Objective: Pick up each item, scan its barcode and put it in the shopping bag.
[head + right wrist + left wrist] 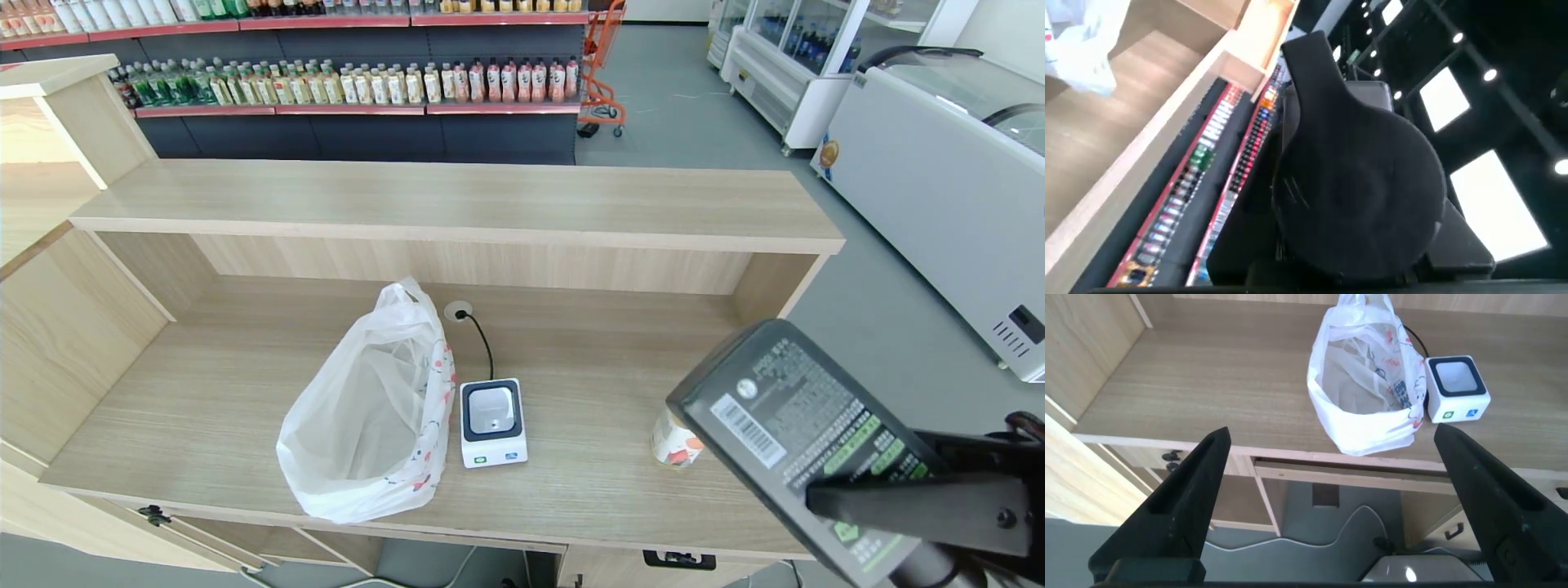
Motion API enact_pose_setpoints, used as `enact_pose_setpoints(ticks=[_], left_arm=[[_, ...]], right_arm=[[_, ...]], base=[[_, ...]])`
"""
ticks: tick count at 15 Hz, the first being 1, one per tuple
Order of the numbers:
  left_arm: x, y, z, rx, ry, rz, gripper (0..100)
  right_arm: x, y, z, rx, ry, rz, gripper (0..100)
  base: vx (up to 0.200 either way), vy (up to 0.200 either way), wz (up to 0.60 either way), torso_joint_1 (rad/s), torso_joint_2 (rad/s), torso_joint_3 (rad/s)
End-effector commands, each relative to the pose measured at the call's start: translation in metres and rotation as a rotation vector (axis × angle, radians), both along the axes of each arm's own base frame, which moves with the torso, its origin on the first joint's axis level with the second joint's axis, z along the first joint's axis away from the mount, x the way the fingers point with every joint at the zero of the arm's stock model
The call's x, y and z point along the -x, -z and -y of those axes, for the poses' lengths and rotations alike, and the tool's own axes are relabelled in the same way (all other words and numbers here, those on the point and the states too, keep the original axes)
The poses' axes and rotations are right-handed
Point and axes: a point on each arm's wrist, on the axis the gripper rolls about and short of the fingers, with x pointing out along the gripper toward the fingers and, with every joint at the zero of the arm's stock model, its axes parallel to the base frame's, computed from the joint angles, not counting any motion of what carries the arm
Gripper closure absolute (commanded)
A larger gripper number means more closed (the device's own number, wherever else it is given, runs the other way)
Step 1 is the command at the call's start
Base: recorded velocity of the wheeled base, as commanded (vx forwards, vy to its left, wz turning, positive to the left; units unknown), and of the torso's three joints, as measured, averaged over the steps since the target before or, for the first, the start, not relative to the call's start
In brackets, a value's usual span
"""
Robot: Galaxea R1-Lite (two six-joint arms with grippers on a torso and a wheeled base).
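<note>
- Head view: the right gripper (849,502) clamps a dark package (775,416), barcode showing, raised right of the scanner (492,420) and the shopping bag (367,416).
- Left wrist view: the left gripper (1331,434) is spread wide and empty.
- Right wrist view: the package (1355,180) looms close.

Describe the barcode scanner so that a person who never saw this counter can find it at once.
On the wooden counter sits a white shopping bag. Right beside it, toward the robot's right, sits the scanner: the only small white box, with a dark glass window on top and a black cable behind it.
</note>
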Motion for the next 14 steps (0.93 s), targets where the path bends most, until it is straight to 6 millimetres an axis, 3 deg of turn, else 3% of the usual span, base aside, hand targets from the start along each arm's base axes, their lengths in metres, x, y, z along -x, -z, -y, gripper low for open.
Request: enact_pose_setpoints(ticks=[1,4,14], left_arm=[[0.000,0.000,0.000,0.000,0.000,-0.001,0],[0.000,0.000,0.000,0.000,-0.001,-0.001,0],[0.000,0.000,0.000,0.000,-0.001,0.000,0]], right_arm=[[0.007,-0.003,0.001,-0.007,-0.031,0.041,100],[0.019,-0.008,-0.001,-0.024,-0.094,0.084,100],[0.029,-0.018,-0.004,-0.051,-0.149,0.124,100]], base=[[0.000,0.000,0.00,0.000,0.00,0.000],[0.000,0.000,0.00,0.000,0.00,0.000],[0.000,0.000,0.00,0.000,0.00,0.000]])
